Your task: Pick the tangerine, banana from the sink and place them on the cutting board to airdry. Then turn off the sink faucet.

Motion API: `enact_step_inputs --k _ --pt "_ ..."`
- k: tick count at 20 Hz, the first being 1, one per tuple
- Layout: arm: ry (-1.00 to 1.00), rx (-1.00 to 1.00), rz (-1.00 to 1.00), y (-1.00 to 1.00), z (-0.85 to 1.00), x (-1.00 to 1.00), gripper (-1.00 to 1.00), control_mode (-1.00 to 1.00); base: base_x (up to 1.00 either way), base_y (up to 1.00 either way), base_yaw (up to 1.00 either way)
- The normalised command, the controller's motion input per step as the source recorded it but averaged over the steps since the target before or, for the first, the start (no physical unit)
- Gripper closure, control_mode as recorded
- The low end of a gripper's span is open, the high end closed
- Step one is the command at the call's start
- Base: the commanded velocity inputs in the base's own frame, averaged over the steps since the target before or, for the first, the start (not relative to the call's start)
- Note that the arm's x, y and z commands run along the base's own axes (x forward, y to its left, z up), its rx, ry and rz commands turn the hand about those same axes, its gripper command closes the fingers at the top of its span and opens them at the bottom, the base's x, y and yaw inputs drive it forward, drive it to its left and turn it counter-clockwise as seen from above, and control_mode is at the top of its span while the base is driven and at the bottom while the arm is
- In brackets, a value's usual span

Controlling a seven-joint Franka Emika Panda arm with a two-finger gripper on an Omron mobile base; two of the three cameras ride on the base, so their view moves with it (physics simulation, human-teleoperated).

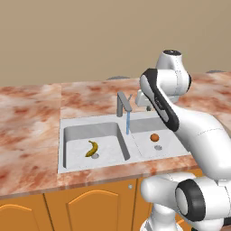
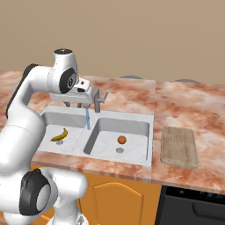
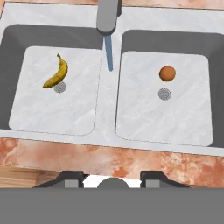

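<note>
A light grey double-basin rectangular sink (image 2: 151, 132) is set into a pink-and-white marbled stone counter (image 2: 184, 99), its near rim close to the counter's front edge, with orange wooden cabinet doors (image 1: 90, 205) below. A plain tan wall (image 2: 132, 35) runs behind the counter. Open counter stretches to the left of the sink and along the far side behind it.

The white arm's two-finger gripper (image 2: 74, 104) hangs above the sink's far rim, just left of the grey metal faucet with a square post (image 2: 99, 102); its fingers are spread wide and clasp nothing. A thin blue stream of water (image 2: 87, 118) falls from the spout onto the divider between the basins.

In the left basin a small curved yellow banana (image 3: 57, 72) lies touching the round drain (image 3: 60, 87). In the right basin a small round orange tangerine (image 3: 167, 73) sits just beyond its drain (image 3: 164, 93). A flat rectangular light-brown wooden cutting board (image 2: 179, 146) lies bare on the counter to the right of the sink, near the front edge.
</note>
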Motion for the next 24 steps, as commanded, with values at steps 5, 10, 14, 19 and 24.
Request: enact_step_inputs --k 5,10,14,19,24 --pt "-0.09 0.00 0.00 0.00 0.00 -0.27 -1.00 -1.00 0.00 0.00 0.00" --pt "-0.07 0.00 0.00 -0.03 -0.06 -0.56 -1.00 -1.00 0.00 0.00 0.00" --pt "-0.19 0.00 0.00 -0.32 -0.16 -0.49 -1.00 -1.00 0.00 0.00 0.00" --pt "-0.12 0.00 0.06 -0.46 -0.15 -0.10 -1.00 -1.00 0.00 0.00 0.00" --pt "-0.04 0.00 0.09 -0.49 -0.25 0.09 -1.00 -1.00 0.00 0.00 0.00"
